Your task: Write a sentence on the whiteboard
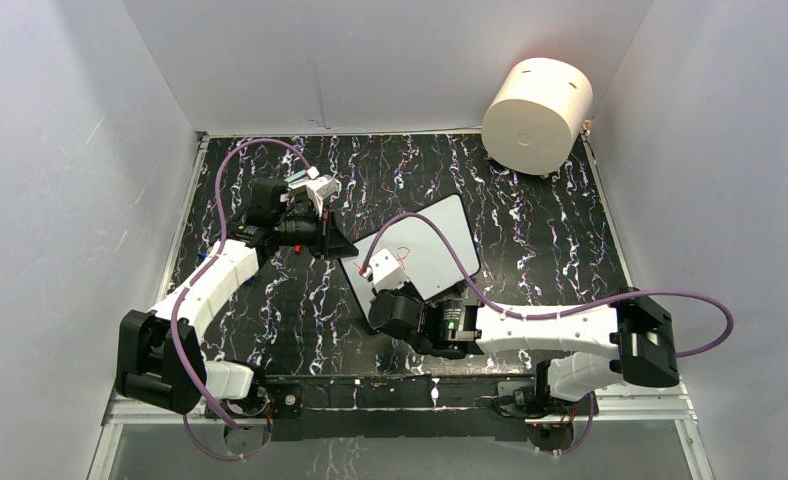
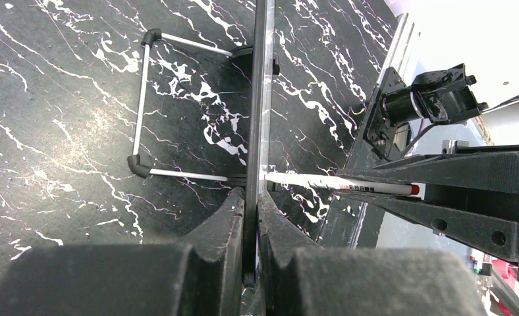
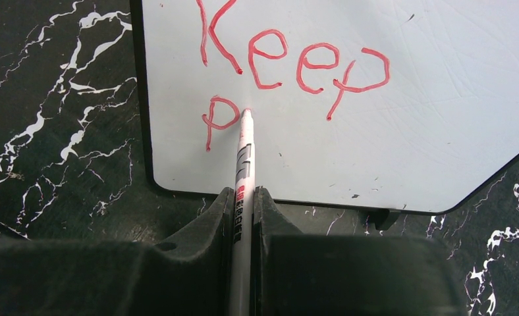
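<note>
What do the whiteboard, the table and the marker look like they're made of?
Whiteboard: smooth white sheet, faintly scuffed, thin black rim; probably coated.
Table: black with white veins, marble-look, possibly printed.
Marker: white barrel with printed lettering, likely plastic.

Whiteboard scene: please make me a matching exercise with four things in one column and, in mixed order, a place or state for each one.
Things:
1. whiteboard
2. marker
3. red writing
4. cream cylinder

Places or states:
A. at the far right corner of the table
B. clamped in the right claw, tip on the whiteboard
C. edge clamped in the left claw
D. reads "Keep p"

Pairs: 1-C, 2-B, 3-D, 4-A
</note>
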Motion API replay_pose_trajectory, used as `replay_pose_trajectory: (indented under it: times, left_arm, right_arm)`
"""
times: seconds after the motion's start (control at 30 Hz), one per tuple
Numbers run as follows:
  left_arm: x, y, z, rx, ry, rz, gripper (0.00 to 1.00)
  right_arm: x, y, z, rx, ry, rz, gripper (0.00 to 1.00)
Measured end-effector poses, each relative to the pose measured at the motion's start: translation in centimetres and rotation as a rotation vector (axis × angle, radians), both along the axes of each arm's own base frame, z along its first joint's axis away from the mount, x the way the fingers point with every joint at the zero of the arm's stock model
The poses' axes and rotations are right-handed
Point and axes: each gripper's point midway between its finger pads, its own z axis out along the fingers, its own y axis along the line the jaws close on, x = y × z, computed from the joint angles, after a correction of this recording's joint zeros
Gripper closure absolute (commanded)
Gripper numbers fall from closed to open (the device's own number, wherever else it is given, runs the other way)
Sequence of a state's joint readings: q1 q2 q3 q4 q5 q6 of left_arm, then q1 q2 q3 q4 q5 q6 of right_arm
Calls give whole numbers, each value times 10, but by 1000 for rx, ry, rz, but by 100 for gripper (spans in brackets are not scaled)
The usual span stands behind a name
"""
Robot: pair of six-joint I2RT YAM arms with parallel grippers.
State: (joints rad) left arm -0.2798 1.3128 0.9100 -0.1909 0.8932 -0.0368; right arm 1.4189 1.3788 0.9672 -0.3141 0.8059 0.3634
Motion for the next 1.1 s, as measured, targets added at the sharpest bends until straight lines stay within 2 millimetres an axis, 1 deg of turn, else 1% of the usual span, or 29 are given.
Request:
replay_pose_trajectory:
  times: [0.13, 0.5, 0.73, 1.1]
  left_arm:
    - [0, 0, 0, 0, 0, 0, 100]
    - [0, 0, 0, 0, 0, 0, 100]
    - [0, 0, 0, 0, 0, 0, 100]
    - [0, 0, 0, 0, 0, 0, 100]
  right_arm:
    - [-1, 0, 0, -2, 5, 1, 100]
    - [-6, -5, -10, -31, 47, 6, 100]
    - [-7, -13, -16, -62, 59, -10, 100]
    - [-3, -16, -14, -56, 40, -46, 100]
